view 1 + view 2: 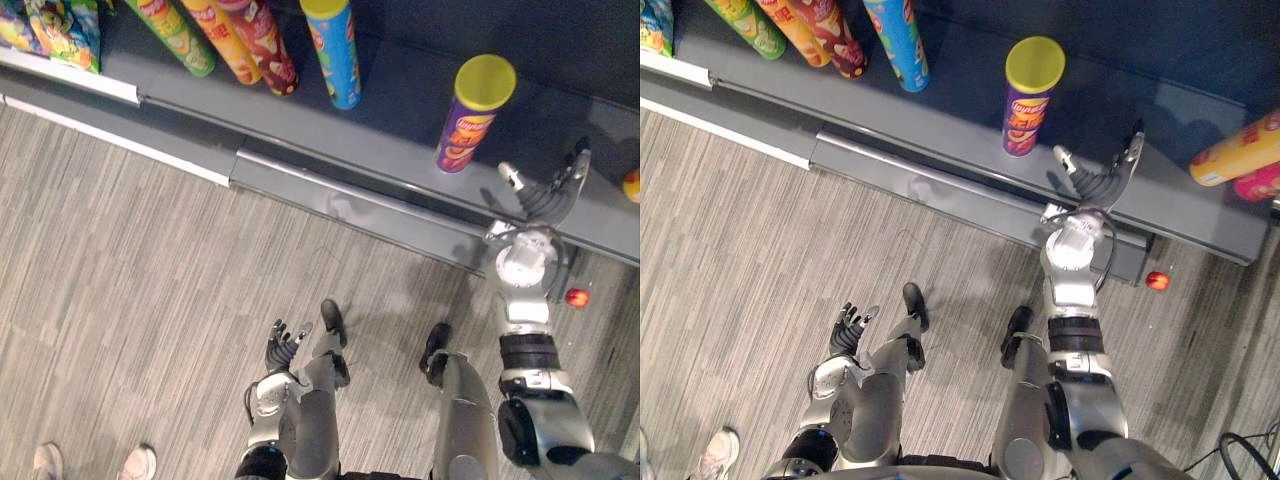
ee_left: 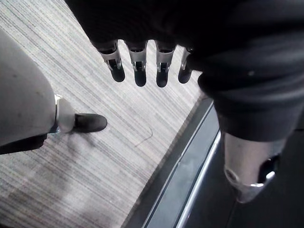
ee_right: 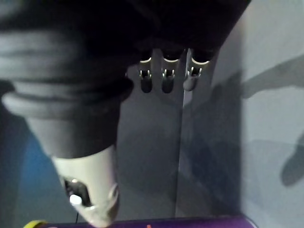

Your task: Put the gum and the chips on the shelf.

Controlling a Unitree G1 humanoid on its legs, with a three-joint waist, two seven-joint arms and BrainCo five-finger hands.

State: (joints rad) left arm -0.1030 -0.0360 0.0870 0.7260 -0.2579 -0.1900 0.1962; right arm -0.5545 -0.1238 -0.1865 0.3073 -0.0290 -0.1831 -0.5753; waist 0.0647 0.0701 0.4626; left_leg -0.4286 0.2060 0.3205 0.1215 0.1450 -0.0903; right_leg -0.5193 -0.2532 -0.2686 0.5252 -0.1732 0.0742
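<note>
A purple chips can [image 1: 468,118] with a yellow lid stands upright on the dark grey shelf [image 1: 400,95]. Just right of it, my right hand [image 1: 545,192] hovers over the shelf's front part, open and empty, a small gap away from the can. In the right wrist view its fingers [image 3: 164,78] point straight out over the shelf, and the purple can [image 3: 190,222] lies by the thumb. A small red round thing [image 1: 577,297] rests on the floor by the shelf's base. My left hand [image 1: 284,345] hangs low over the carpet, open and empty.
Green, orange, red and blue cans [image 1: 255,40] stand further left on the shelf, beside colourful bags [image 1: 60,30]. An orange can [image 1: 1238,150] and a pink one [image 1: 1260,183] stand at the shelf's right end. A person's shoes [image 1: 135,462] show at the lower left.
</note>
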